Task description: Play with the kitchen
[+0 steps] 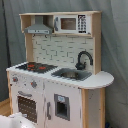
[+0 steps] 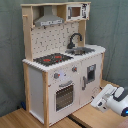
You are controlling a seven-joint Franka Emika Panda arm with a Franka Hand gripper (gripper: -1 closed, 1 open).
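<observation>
Beside the end effector (image 2: 100,102) stands the kitchen (image 2: 62,65).

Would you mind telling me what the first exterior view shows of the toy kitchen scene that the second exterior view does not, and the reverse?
Only the first exterior view shows the rounded counter end beside the sink.

Only the second exterior view shows the kitchen's plain side panel, the wooden floor and much of the robot arm.

Both exterior views show the kitchen: hob, faucet, oven door, grey hood and microwave.
</observation>
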